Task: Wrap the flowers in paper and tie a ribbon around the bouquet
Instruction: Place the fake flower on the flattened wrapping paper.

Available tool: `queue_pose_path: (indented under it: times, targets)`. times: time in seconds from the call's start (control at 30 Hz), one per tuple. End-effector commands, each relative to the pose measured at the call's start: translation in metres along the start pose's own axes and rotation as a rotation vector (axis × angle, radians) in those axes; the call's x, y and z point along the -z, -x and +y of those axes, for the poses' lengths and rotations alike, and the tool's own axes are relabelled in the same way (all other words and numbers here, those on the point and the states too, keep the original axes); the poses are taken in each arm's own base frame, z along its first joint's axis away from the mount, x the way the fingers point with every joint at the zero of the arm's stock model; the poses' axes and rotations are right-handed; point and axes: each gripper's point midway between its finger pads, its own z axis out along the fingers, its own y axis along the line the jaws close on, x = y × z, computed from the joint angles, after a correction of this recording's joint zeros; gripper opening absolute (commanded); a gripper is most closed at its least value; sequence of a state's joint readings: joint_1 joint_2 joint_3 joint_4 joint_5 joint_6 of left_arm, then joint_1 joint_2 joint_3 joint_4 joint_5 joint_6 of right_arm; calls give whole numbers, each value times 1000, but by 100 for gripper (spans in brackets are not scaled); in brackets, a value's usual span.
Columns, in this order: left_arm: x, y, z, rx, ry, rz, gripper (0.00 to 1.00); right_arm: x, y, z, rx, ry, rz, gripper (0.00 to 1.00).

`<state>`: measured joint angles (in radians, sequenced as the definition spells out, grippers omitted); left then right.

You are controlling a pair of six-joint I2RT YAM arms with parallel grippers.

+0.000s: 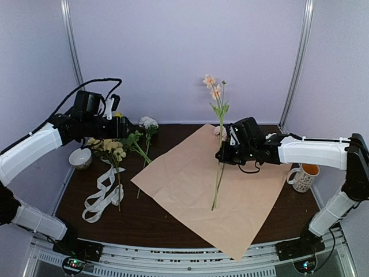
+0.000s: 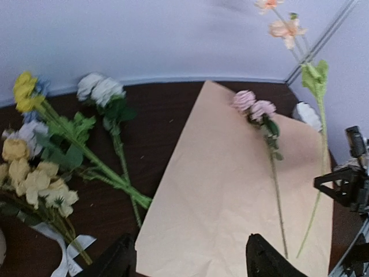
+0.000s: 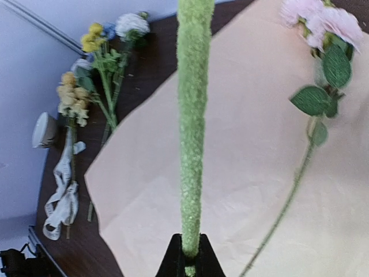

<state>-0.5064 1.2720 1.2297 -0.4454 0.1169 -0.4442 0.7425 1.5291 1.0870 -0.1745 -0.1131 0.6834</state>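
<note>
At frame centre, a flower (image 1: pixel 219 115) is clamped upright by its stem in the closed right gripper (image 1: pixel 223 154), over the paper (image 1: pixel 184 184). The left gripper (image 2: pixel 190 261), upper left, is held wide open, empty. Other flowers (image 1: pixel 118 149) and ribbon (image 1: pixel 102 196) are laid at left.

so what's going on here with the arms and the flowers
The right gripper is shut on the stem of an orange-bloomed flower, holding it upright over the paper, which lies spread tan side up. A pink flower already lies on the paper. The left gripper is open and holds nothing, hovering near the rest of the flowers on the left. The ribbon lies untouched beside them. No wrapping has begun.
</note>
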Motion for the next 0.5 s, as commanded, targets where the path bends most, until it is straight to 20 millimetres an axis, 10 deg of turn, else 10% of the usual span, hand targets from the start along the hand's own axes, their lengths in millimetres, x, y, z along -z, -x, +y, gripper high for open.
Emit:
queue_pose_path:
  times: [0.0,0.23,0.47]
  targets:
    - [-21,-72,90,109,224,229,67,-13,-17,-56,-67,-168,57,0]
    - [-47,-131,172,213,373,415,53,-25,-41,-109,-2,-360,162,26]
    - [-87,-159,193,238,356,533,34,-11,-39,-117,43,-421,157,39]
